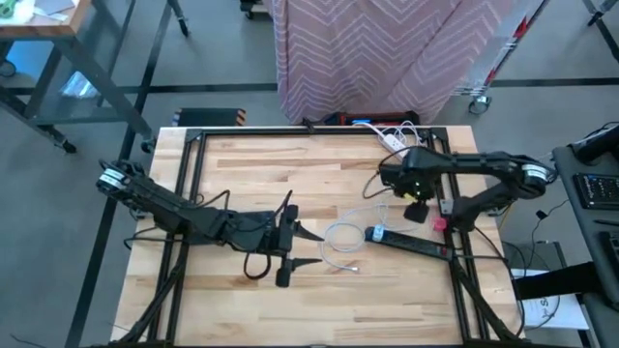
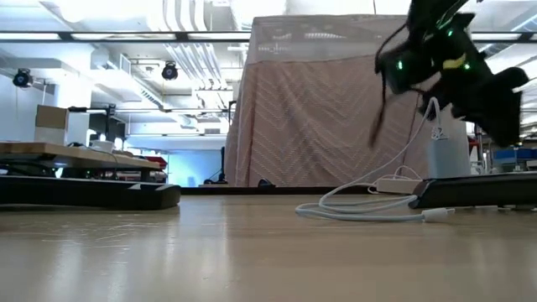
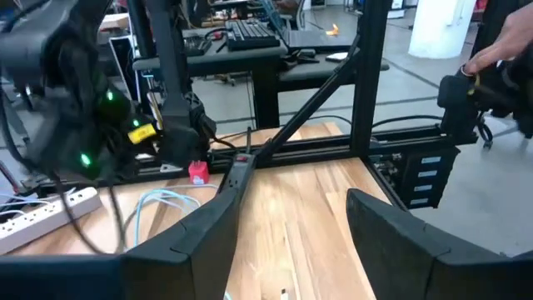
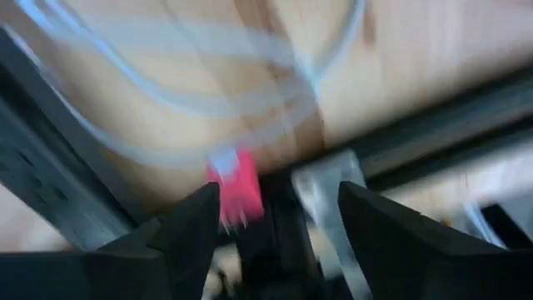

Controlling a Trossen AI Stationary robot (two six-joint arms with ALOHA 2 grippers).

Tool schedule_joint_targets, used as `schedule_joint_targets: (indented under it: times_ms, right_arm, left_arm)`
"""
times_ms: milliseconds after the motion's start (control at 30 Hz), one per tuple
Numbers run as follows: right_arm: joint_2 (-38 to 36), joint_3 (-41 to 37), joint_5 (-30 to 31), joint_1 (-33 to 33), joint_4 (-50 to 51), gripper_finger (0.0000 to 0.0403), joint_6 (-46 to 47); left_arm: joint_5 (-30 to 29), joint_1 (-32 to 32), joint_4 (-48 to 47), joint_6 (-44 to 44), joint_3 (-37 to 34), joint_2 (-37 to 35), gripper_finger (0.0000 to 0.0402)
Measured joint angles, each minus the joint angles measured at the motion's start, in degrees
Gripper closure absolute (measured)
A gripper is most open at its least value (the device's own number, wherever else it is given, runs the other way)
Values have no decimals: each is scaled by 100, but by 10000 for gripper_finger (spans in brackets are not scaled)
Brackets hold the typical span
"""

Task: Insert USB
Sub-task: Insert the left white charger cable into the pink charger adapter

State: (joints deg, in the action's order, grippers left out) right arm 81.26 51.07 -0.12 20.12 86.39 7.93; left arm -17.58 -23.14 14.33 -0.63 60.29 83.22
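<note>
A white USB cable [image 1: 340, 238] lies in loose loops on the wooden table, its free plug [image 1: 356, 268] toward the near edge. A long black power strip [image 1: 411, 243] lies flat beside it, next to a small red piece [image 1: 440, 225]. My right gripper [image 1: 418, 205] hangs open above the table, over the strip's far side; its blurred wrist view shows the red piece [image 4: 240, 193] and cable loops [image 4: 275, 100] beyond the open fingers [image 4: 279, 208]. My left gripper [image 1: 319, 248] hangs high above the table, open, pointing at the cable [image 3: 158, 200] and strip [image 3: 237, 171].
A white power strip [image 1: 392, 138] with its cords lies at the table's far edge. Black frame rails [image 1: 455, 246] run along the table's left and right sides. A draped pink cloth [image 1: 387, 48] stands beyond the far edge. Bare wood [image 1: 242, 164] spreads across the table's far left.
</note>
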Motion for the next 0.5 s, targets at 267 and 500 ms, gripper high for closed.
schedule_joint_targets:
  times_ms: [267, 500]
  right_arm:
    - [1256, -169, 7, -73, 244, 161, 158]
    - [1841, -246, -403, -78, 174, 112, 393]
  left_arm:
    - [-2, -11, -143, 3, 0, 0, 205]
    - [-2, -28, -216, -179, 2, 0, 216]
